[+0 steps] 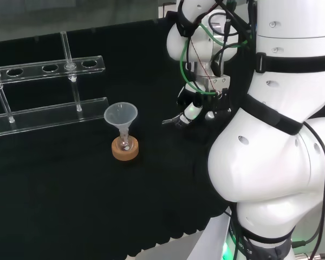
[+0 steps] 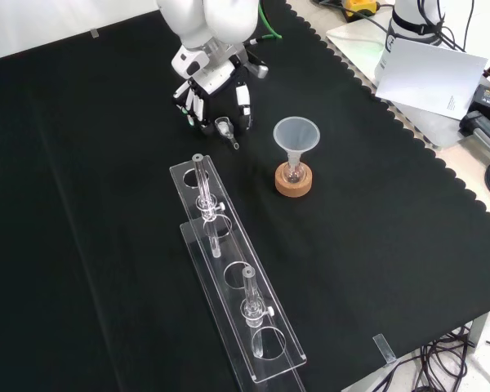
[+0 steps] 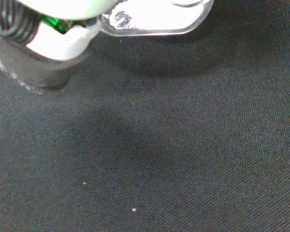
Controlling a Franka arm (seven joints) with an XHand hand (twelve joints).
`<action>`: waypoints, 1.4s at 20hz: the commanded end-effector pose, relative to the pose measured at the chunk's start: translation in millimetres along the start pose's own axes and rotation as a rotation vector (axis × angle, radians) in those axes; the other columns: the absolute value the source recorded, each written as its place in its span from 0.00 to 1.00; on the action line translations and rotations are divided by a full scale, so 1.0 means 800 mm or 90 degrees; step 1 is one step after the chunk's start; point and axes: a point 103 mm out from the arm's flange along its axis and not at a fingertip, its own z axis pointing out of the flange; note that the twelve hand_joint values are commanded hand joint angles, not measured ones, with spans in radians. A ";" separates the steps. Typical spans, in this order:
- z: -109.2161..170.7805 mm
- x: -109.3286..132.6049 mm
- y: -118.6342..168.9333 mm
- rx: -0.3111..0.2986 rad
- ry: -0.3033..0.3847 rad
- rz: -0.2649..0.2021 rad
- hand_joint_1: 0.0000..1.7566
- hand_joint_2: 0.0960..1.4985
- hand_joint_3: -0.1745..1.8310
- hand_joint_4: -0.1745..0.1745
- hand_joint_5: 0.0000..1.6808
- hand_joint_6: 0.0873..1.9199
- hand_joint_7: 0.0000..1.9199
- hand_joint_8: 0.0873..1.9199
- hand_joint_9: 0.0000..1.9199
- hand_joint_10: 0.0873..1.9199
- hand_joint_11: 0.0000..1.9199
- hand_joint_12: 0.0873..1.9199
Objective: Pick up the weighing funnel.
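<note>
Hand: the hand (image 2: 215, 96) hangs low over the far part of the black cloth (image 2: 98, 212) in the front view, fingertips pointing down; in the head view it (image 1: 197, 106) sits just left of the arm's big white links
Fingers: the fingers (image 2: 242, 98) are part open around the weighing funnel, not yet pinched on it
Weighing funnel: the weighing funnel (image 2: 225, 127) sits between the fingertips, its short stem poking out towards the rack in the front view and to the left in the head view (image 1: 172, 121)
Close up: in the wrist view the clear piece (image 3: 154, 21) shows beside the hand, with a dark shadow on the cloth under it; I can't tell whether it is clear of the cloth
Funnel: the funnel (image 2: 296, 133) stands mouth up, stem in a small flask (image 2: 291, 170) on a cork ring (image 2: 294, 184), near the hand but apart from it
Rack: a clear tube rack (image 2: 185, 173) with glass tubes runs from near the hand towards the front view's lower edge
</note>
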 end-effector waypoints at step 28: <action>0.019 -0.002 0.004 -0.109 0.017 0.009 0.65 0.39 0.40 1.00 0.79 0.24 0.76 0.18 0.66 0.11 0.17 0.75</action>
